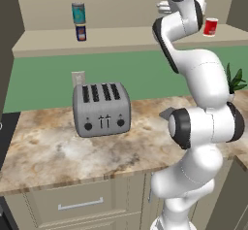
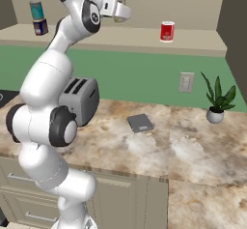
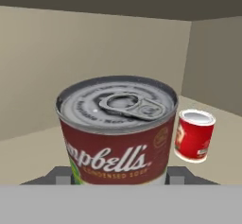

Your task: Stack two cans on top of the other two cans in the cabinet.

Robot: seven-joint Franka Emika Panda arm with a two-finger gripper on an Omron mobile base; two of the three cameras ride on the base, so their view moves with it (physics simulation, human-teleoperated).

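From the left base view I see my arm reaching up into the cabinet (image 1: 43,39), the wide beige recess above the green wall, with the hand mostly hidden behind the upper arm links. On the far left of the shelf the teal-blue can (image 1: 78,13) stands upright directly on top of the dark blue can (image 1: 81,32), and the red can (image 1: 210,26) stands alone on the shelf, just right of my wrist. Below, a silver toaster (image 1: 101,109) sits on the marbled counter (image 1: 43,151), and a green plant (image 1: 236,81) peeks out behind my elbow. From the right base view the gripper (image 2: 120,11) is raised in the cabinet between the stacked pair on the left and the red can, well apart from both; something pale shows at its tip, but I cannot tell the jaw state from here. A small grey pad (image 2: 140,122) lies flat on the counter. In the hand view the pale can (image 3: 117,129) with its red label and pull-tab lid sits upright between my two dark fingertips (image 3: 61,175), which are clamped against its sides; the red can stands on the shelf just beyond, to its right.
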